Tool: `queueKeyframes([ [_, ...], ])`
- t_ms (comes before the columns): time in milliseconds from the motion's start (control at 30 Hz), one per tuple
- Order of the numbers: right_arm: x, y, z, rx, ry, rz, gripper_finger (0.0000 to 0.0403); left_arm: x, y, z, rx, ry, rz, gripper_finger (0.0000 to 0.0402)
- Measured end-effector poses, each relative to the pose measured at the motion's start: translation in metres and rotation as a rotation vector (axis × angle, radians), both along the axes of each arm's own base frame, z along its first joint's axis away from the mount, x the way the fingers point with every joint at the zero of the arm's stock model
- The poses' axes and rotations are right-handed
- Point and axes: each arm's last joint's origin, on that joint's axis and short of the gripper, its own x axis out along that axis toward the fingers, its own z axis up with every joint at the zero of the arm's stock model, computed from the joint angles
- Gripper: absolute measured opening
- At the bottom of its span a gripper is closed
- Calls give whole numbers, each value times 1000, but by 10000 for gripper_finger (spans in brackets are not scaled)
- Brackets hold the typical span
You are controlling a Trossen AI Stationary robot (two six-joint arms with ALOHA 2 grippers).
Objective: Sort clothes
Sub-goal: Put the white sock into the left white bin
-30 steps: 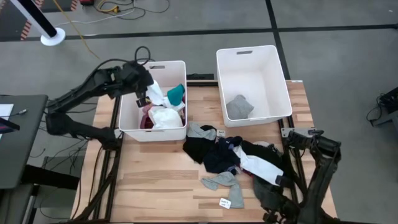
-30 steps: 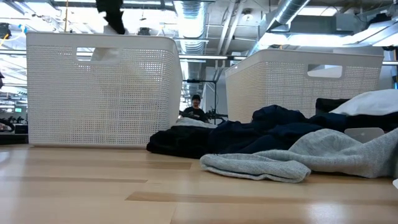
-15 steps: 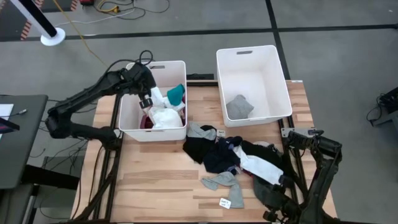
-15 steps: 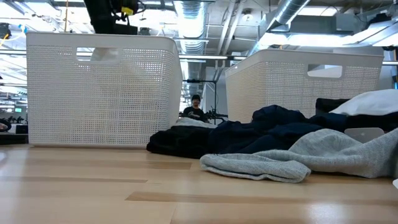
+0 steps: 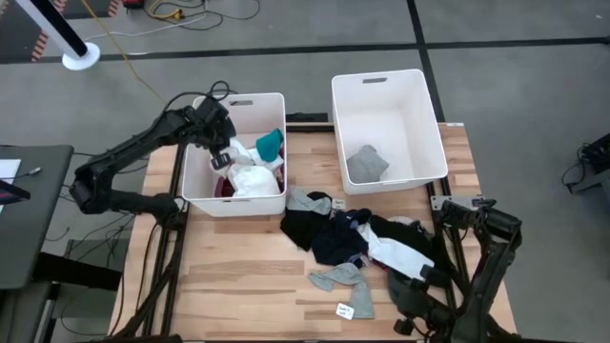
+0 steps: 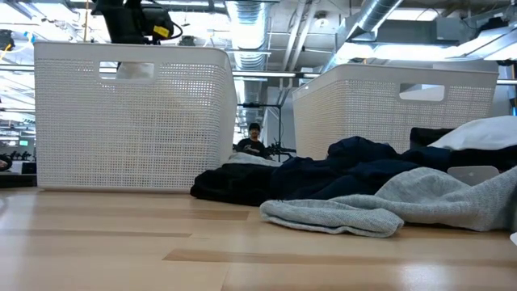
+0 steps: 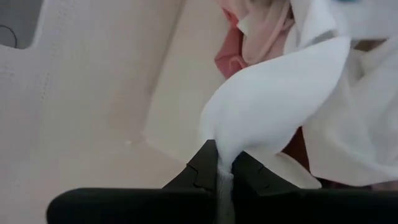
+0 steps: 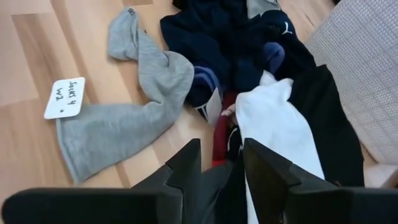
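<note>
So the left gripper point(image 7: 225, 167) is up in the upper left of the high view, hanging inside the left bin point(image 5: 202, 186), and its jaws are pinched tight on a white garment point(image 7: 283, 93) that drapes down onto the stuff already in there: pink and maroon pieces point(image 7: 252, 37) plus a teal one point(image 5: 270, 143) against the right side of the bin. The right bin point(image 5: 431, 143), upper centre-right, only holds one grey piece point(image 5: 366, 164). The rest of the clothes are a dark heap point(image 5: 338, 233) on the table point(image 5: 229, 276) in the lower middle of the frame, with a grey sock point(image 8: 134, 99) and a paper tag point(image 8: 64, 98) just beside it. The right gripper point(image 8: 219, 163) sits low at the bottom right, jaws partly apart over the white and dark fabric at the edge of the heap, and I honestly can't tell if it's got hold of anything. My guess at what could go wrong: the white piece is thin between those tips, so when the jaws let go it could cling and ride back out with the arm, or flop over the bin wall since the gripper is close to that side. On the right, the layers overlap, so a pinch there could drag two garments at once
</note>
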Motion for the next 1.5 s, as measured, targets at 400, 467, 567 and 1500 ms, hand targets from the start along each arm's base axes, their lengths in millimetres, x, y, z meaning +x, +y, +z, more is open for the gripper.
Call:
queueKeyframes([
  [400, 12, -21, -20, -78, 65, -65, 136, 2, -2, -5, -72, -54, -50, 25],
  [467, 10, -24, -25, -85, 63, -91, 153, 2, -2, -5, -74, -57, -46, 42],
  [567, 7, -25, -29, -89, 57, -98, 186, 2, -2, -5, -74, -58, -44, 73],
  [1500, 20, -63, -61, -211, 97, -192, 190, 20, -15, 40, -110, -309, -155, 159],
])
